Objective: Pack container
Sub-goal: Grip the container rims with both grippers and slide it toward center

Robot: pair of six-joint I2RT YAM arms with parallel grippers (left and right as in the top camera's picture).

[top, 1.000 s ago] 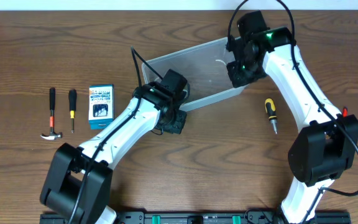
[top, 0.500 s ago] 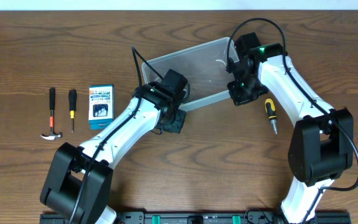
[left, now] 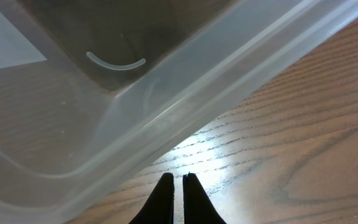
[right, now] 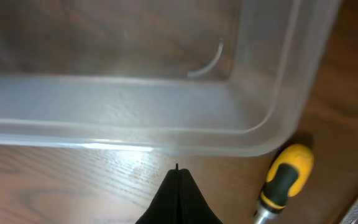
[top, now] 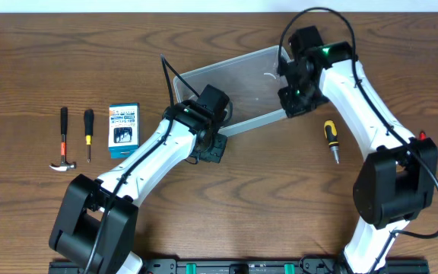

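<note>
The overhead view is bright, even and sharp, with only short soft shadows on the table. In the left wrist view a white glare patch lies on the wood, and the container wall looks milky and unfocused. The right wrist view is dimmer and softly blurred; the screwdriver has fuzzy edges.

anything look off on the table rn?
The container sits skewed, diagonal to the table edge, and looks empty. A yellow-handled screwdriver and another tool lie to its right; the hammer, small screwdriver and blue-and-white box are lined up far left. No spill or damage visible.
</note>
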